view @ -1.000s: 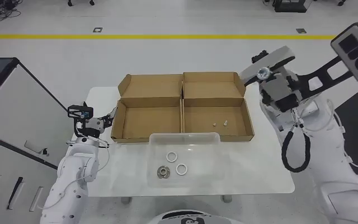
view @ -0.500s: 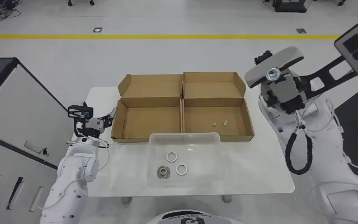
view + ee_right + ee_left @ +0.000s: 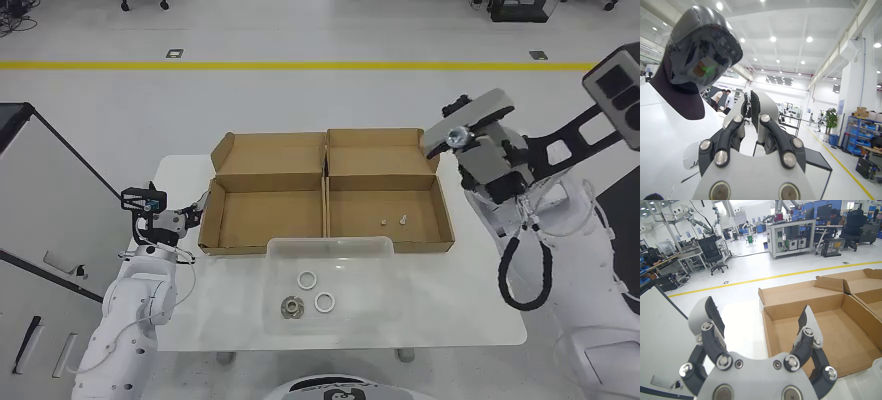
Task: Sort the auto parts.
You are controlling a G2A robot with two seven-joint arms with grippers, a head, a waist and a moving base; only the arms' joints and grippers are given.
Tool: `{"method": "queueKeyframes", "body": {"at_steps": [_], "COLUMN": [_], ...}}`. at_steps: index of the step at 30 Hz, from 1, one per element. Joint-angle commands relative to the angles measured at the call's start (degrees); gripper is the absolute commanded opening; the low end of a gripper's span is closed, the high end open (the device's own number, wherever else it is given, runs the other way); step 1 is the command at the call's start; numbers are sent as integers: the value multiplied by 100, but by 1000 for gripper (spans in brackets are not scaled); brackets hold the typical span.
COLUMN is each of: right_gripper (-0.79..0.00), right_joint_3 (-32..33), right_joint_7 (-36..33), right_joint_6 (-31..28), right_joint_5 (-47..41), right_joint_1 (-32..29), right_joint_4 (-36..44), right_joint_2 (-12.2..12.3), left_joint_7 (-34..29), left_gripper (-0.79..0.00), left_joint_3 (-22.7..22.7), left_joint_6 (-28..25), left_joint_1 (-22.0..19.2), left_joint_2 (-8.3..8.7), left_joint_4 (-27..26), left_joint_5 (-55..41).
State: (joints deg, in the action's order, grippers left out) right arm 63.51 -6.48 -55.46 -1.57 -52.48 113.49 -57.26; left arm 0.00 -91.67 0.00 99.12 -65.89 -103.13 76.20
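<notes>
the right jaws are pinched on a small screw (image 3: 748,98), held up near the right cardboard box (image 3: 360,215), where two screws (image 3: 392,220) lie, so that is likely its bin. the left jaws hang spread beside the left cardboard box (image 3: 262,218). two white rings (image 3: 308,280) and a metal flange (image 3: 290,306) wait in the clear tray (image 3: 372,246).
</notes>
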Motion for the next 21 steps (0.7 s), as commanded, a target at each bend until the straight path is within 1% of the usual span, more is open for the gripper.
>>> {"method": "queueKeyframes", "body": {"at_steps": [1, 4, 6, 8, 11, 15, 17, 19, 21], "right_gripper": [-785, -785, -785, -785, -785, -785, -785, -785, -785], "right_joint_3": [152, 448, 702, 988, 1451, 1886, 1915, 1772, 1500], "right_joint_7": [-284, -857, -1431, -1819, -2689, -4117, -4674, -4964, -5156], "right_joint_6": [19, -9, -41, -87, -74, 51, 439, 728, 919], "right_joint_5": [-21, -51, -27, -262, -434, -676, -461, -295, 142], "right_joint_1": [-61, -155, -217, -303, -359, -224, -14, 220, 549], "right_joint_4": [-63, -194, -312, -431, -605, -766, -690, -694, -651], "right_joint_2": [35, 122, 209, 294, 450, 665, 787, 914, 1067], "left_joint_7": [0, 0, 0, 0, 0, 0, 0, 0, 0], "left_gripper": [0, 0, 0, 0, 0, 0, 0, 0, 0], "left_joint_3": [0, 0, 0, 0, 0, 0, 0, 0, 0], "left_joint_6": [0, 0, 0, 0, 0, 0, 0, 0, 0], "left_joint_1": [0, 0, 0, 0, 0, 0, 0, 0, 0], "left_joint_2": [0, 0, 0, 0, 0, 0, 0, 0, 0], "left_joint_4": [0, 0, 0, 0, 0, 0, 0, 0, 0], "left_joint_5": [0, 0, 0, 0, 0, 0, 0, 0, 0]}}
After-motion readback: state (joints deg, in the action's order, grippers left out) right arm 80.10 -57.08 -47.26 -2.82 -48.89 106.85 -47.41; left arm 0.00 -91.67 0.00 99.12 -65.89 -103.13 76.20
